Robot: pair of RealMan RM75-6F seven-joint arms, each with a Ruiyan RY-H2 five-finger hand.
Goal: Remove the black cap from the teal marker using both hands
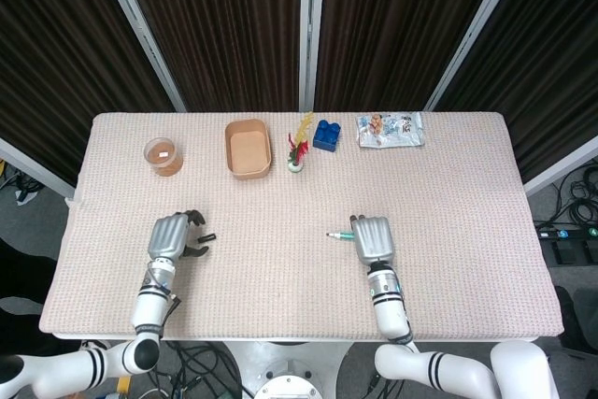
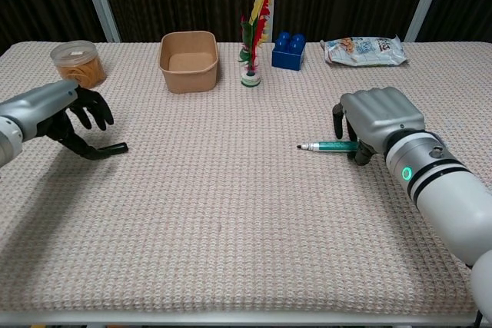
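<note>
I have the cap off already: the teal marker (image 2: pixel 332 146) sits in my right hand (image 2: pixel 374 119) with its bare tip pointing toward the table's middle, and the black cap (image 2: pixel 114 147) is over on the far left side with my left hand (image 2: pixel 75 117). The two pieces are well apart, so I judge the pull itself done and the step in hand to be setting both parts down.

My right hand has opened around the rear of the marker, low over the woven table cover (image 1: pixel 448 184); from the chest view the barrel looks level and at or just above the cloth, though I cannot tell whether it touches. My left hand has its fingers partly spread, and the cap lies at the fingertips near the cloth; I cannot tell whether it is pinched or merely resting against them.

Next I would lift both hands straight up, gently so the marker does not roll. The tan tray (image 1: pixel 248 148), the jar (image 1: pixel 163 156) and the blue brick (image 1: pixel 326 135) stand far back, clear of my hands.
</note>
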